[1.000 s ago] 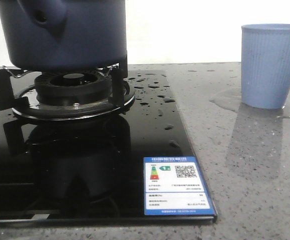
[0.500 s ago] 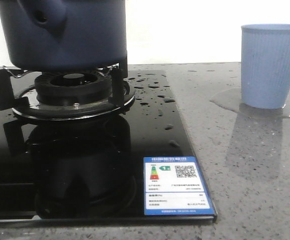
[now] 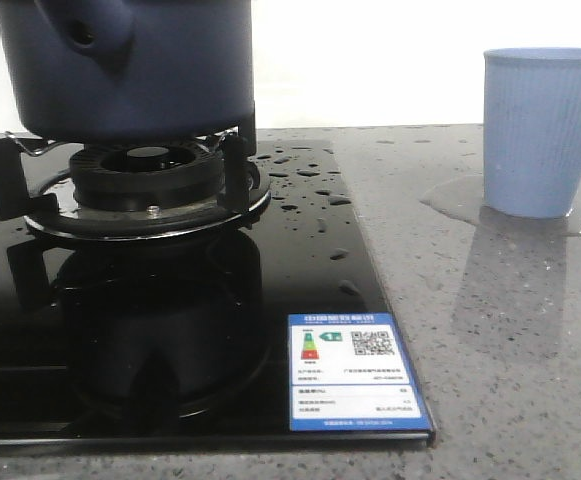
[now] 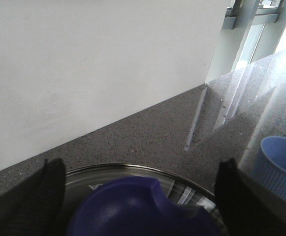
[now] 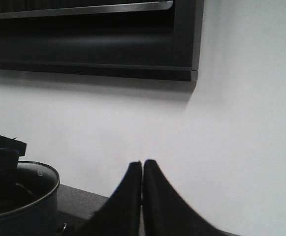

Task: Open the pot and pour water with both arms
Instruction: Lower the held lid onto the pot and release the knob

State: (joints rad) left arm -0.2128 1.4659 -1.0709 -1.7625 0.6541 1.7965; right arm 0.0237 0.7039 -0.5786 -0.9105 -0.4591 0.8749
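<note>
No visible change since earlier.

Grey speckled stone surface [image 3: 490,340], glossy, running back to a white wall. Black glass cooktop [image 3: 300,270] lies flat on its left part, front edge near the camera; an energy label [image 3: 354,372] sticks to the front right corner of the glass. Water [image 3: 310,190] sits as scattered drops on the glass. Light blue ribbed cup [image 3: 545,130] stands upright at right rear, in a thin shiny puddle [image 3: 455,205] on the stone.
</note>
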